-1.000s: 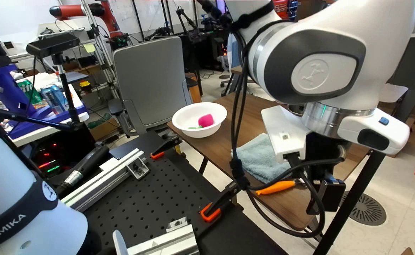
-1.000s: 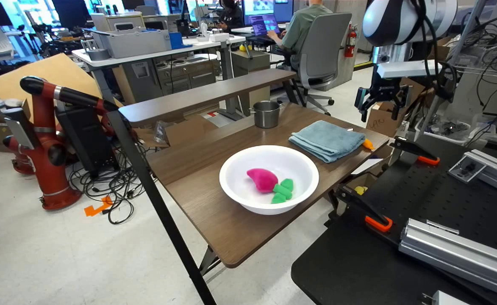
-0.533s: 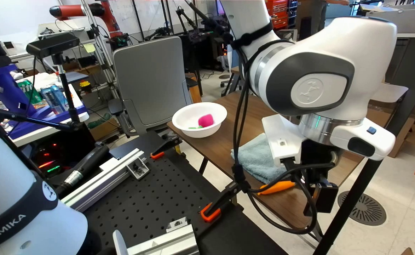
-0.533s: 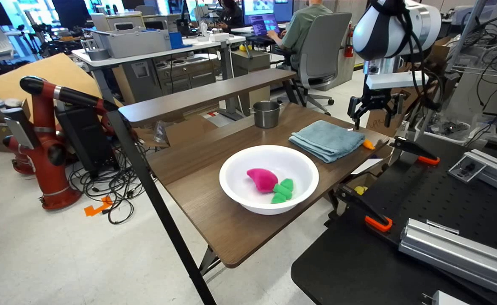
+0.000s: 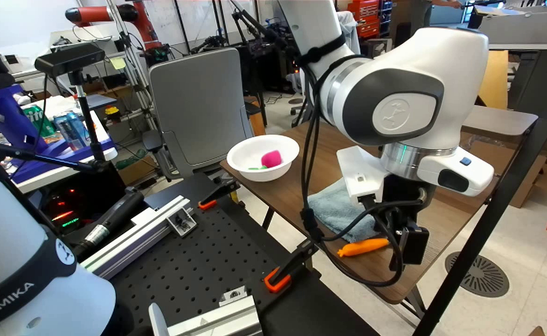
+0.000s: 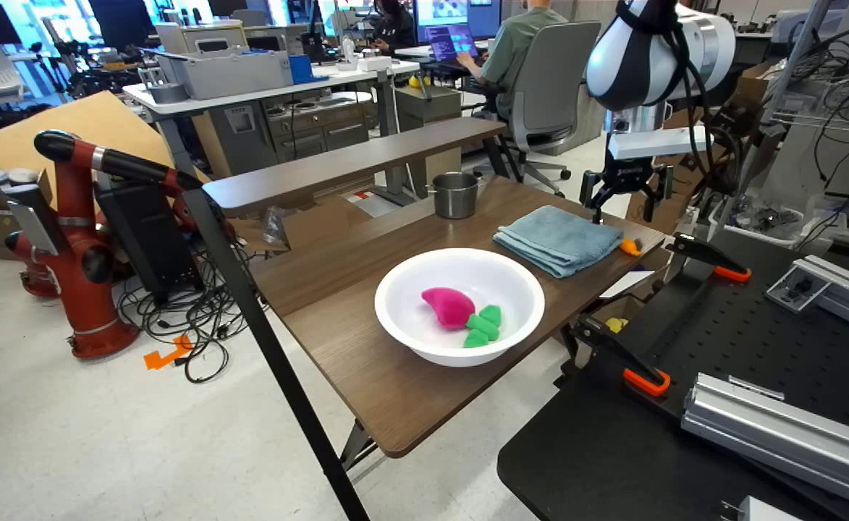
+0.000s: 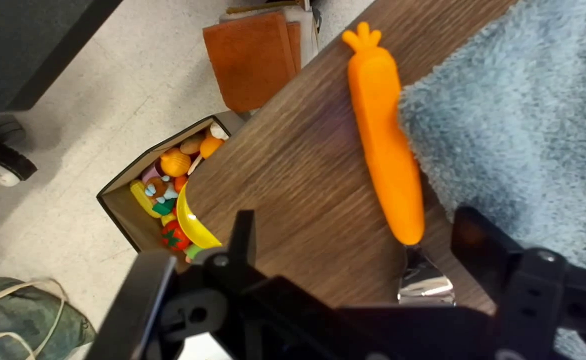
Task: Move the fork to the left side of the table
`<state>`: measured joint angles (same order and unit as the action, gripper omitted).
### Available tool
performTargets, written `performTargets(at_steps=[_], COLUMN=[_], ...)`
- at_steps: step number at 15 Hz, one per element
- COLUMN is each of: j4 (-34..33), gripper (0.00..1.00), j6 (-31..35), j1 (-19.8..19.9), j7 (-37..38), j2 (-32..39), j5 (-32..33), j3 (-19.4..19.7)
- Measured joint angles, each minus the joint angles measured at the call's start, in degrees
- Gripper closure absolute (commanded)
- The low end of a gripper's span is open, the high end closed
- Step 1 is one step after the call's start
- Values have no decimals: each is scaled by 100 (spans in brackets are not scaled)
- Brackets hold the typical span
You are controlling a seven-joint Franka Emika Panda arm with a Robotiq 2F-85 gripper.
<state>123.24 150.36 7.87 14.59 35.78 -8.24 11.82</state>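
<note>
Cloth (image 7: 512,110) seemed to touch the fork (image 7: 387,150), which lay near one edge of the brown wooden table (image 7: 293,170); the gripper (image 7: 355,211), jaws apart and empty, risked pinching both or, closing off-centre, nudging the fork overboard. A white bowl (image 6: 402,304) and metal pot (image 6: 455,197) shared the table; a grey chair (image 5: 198,107) and red robot arm (image 6: 95,304) stood around.

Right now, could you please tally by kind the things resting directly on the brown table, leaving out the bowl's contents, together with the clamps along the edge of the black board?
Fork: 1
Cloth: 1
Bowl: 1
Pot: 1
Clamps: 2
Total: 6
</note>
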Motion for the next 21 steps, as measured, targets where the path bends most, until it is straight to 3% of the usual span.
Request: performTargets(at_steps=[6,7,8,17,18,21], j4=[-120,-140,-153,-218,-217,-217], gripper=[0,25,26,93,98,94], j6=[0,0,0,-69,-71,-84], j1=[-23,-23,-23,-60,-60,-61], j7=[97,111,120,127,127,127], j2=[214,234,248,268,268,267], j5=[4,4,4,145,176,219], j3=[26,33,37,144,166,183])
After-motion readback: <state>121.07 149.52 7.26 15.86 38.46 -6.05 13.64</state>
